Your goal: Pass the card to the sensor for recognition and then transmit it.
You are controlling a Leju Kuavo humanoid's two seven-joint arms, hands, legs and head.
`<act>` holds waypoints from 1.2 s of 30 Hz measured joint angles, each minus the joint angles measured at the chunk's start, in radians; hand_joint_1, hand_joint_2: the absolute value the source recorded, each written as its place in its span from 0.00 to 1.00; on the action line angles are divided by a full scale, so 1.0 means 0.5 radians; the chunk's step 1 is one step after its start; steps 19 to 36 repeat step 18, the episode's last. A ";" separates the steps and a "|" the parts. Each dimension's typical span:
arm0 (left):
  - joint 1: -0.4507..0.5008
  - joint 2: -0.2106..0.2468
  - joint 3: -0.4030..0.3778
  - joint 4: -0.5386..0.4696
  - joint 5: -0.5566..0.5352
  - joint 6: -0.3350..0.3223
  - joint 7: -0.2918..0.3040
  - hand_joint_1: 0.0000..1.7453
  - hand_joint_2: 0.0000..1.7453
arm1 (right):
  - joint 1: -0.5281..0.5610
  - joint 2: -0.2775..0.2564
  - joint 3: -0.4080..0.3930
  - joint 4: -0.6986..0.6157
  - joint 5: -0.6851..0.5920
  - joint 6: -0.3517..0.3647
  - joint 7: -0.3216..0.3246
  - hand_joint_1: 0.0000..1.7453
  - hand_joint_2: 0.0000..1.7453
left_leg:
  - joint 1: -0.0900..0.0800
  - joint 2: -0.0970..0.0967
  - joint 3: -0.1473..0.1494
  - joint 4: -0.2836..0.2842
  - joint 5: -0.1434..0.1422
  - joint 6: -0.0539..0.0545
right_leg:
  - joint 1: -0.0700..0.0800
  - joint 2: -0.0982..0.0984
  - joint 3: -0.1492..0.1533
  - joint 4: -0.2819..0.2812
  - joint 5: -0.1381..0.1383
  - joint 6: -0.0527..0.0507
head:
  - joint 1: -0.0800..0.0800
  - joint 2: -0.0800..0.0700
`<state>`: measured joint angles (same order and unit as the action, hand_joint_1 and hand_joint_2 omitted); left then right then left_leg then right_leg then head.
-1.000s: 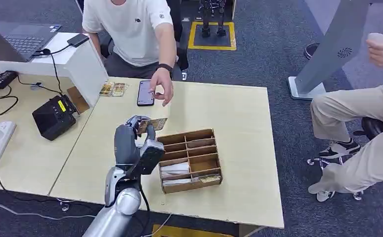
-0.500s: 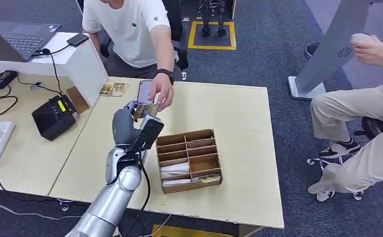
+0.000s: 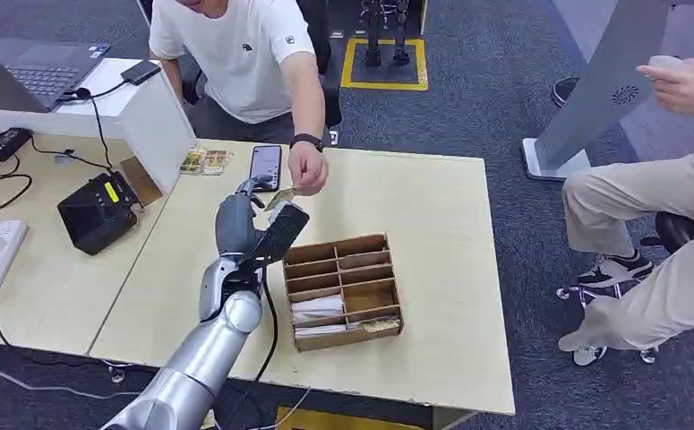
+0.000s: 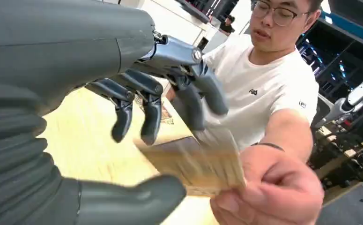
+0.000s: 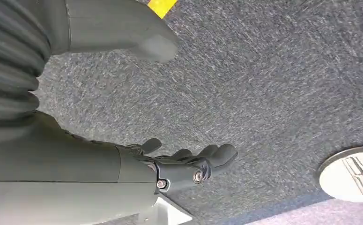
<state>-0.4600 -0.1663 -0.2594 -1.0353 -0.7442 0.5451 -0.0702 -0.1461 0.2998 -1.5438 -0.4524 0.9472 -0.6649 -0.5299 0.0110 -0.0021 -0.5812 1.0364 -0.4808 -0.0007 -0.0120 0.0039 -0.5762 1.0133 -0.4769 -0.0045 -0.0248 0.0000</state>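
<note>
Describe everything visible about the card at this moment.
The card is thin, flat and tan with faint printing, blurred in the left wrist view. It sits above the table, roughly level, between the left hand and the person's hand, whose fingers grip one end. The robot's fingers look spread around the other end; whether they touch it is unclear.

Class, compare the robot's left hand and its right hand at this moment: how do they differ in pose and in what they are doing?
The left hand is raised over the table, meeting a person's hand; the right hand hangs above grey carpet. The left hand's fingers are spread around a card that the person grips, while the right hand holds nothing, its fingers lying together. Both share grey ribbed covers and dark fingers.
</note>
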 joint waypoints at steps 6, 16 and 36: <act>0.002 -0.025 0.000 0.008 0.066 0.021 -0.082 0.00 1.00 | 0.000 0.000 0.000 -0.001 -0.005 0.000 0.007 0.00 1.00 | 0.000 0.000 0.000 0.000 0.000 0.000 | 0.000 0.000 0.000 0.000 0.000 0.000 | 0.000 0.000; 0.177 -0.027 0.000 -0.262 0.306 0.020 -0.263 0.00 1.00 | 0.004 0.000 0.000 -0.016 -0.095 0.000 0.010 0.00 1.00 | 0.000 0.001 -0.001 0.000 0.000 0.000 | 0.000 0.000 0.000 0.000 0.000 0.000 | 0.000 0.000; 0.257 -0.023 -0.001 -0.376 0.362 0.021 -0.330 0.00 1.00 | 0.006 0.001 0.000 -0.026 -0.121 0.000 0.011 0.00 1.00 | 0.000 0.001 -0.001 0.000 -0.001 0.000 | 0.000 0.001 -0.001 0.000 -0.001 0.000 | 0.000 0.000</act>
